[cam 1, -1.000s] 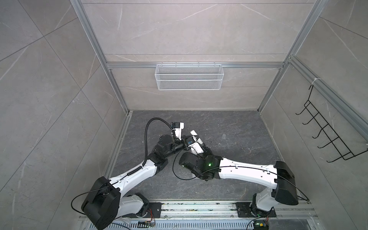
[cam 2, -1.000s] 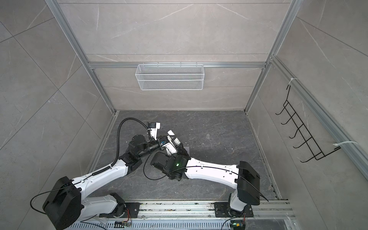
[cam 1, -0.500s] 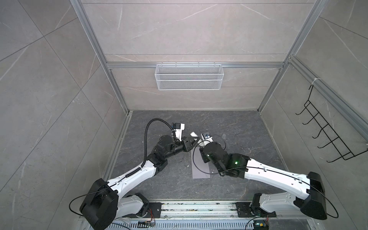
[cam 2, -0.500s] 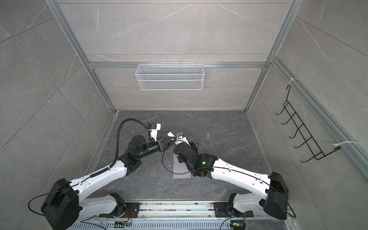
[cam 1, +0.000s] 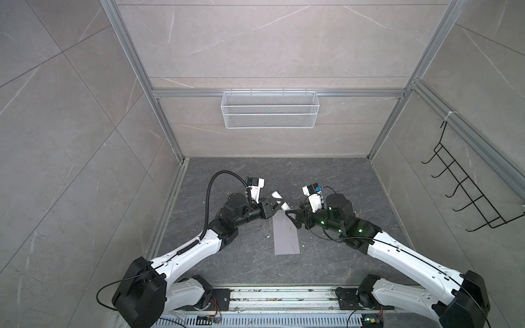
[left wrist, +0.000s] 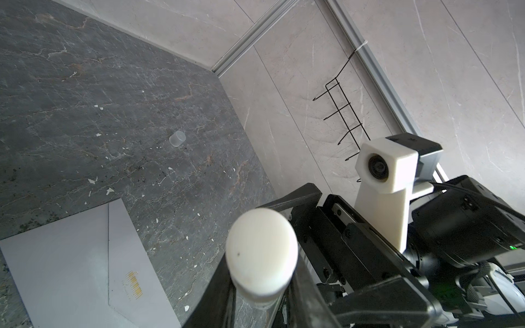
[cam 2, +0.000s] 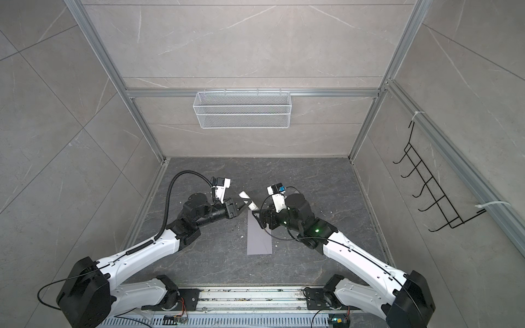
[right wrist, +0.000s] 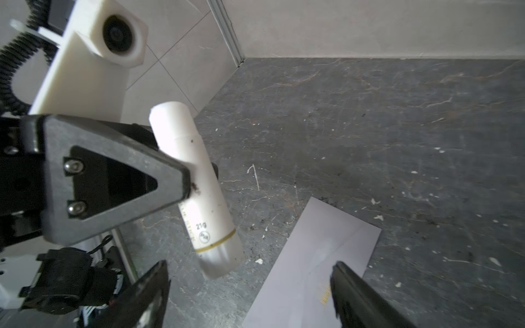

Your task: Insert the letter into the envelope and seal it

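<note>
The pale lavender-grey envelope (cam 1: 285, 237) (cam 2: 259, 237) lies flat on the dark stone floor between the arms. Its pointed flap is folded down and a small orange mark shows on its face (left wrist: 71, 255) (right wrist: 312, 255). The letter is out of view. My left gripper (cam 1: 274, 206) (cam 2: 243, 206) (left wrist: 262, 295) is shut on a white glue stick (cam 1: 280, 201) (right wrist: 196, 193), held tilted above the envelope's far end. My right gripper (cam 1: 292, 220) (cam 2: 260, 218) (right wrist: 250, 264) stands open with nothing in it, just right of the stick and over the envelope.
A small translucent cylinder (left wrist: 177, 139) lies on the floor beyond the envelope. White scraps dot the floor around it. A white wire basket (cam 1: 270, 109) hangs on the back wall and a black hook rack (cam 1: 466, 193) on the right wall.
My right gripper opened and its arm drew back to the right, away from the left gripper and the glue stick. The envelope beneath now shows. The left arm barely moved.
</note>
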You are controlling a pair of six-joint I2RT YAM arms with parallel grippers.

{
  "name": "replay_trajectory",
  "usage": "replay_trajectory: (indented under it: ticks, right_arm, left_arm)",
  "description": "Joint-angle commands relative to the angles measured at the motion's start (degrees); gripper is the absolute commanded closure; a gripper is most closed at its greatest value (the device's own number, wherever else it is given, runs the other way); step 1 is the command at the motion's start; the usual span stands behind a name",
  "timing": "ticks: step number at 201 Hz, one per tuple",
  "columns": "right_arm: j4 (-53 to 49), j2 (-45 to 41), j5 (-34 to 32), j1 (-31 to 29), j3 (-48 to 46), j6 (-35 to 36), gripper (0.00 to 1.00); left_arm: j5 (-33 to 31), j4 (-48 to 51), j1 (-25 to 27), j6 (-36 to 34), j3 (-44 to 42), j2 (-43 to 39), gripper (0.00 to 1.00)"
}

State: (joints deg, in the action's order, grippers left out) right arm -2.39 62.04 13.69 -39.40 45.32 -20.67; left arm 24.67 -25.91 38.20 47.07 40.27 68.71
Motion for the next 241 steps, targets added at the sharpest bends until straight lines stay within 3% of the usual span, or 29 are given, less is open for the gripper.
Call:
replay_trajectory:
  ticks: [1,75,137,215,241]
  right_arm:
    - [6.7,0.5,9.7,2.0,-1.5,-3.3,0.15]
    - [10.6,5.1,14.9,2.9,0.2,-5.1,0.31]
    - [13.1,7.0,16.8,2.9,0.3,-6.5,0.57]
    - [17.0,7.1,16.1,2.9,-0.7,-9.5,0.82]
    - [18.5,6.1,14.8,2.9,-1.8,-10.7,0.87]
  left_arm:
    - [2.3,-2.0,-0.3,-1.6,2.3,-2.2,1.00]
    - [3.9,-2.1,-0.3,-2.1,2.7,-1.9,1.00]
    - [4.9,-2.3,-0.2,-1.8,2.9,-1.5,1.00]
    - [5.9,-5.6,-0.3,-0.3,2.6,0.5,1.00]
    - [5.4,-10.6,-0.3,0.5,0.5,0.7,0.77]
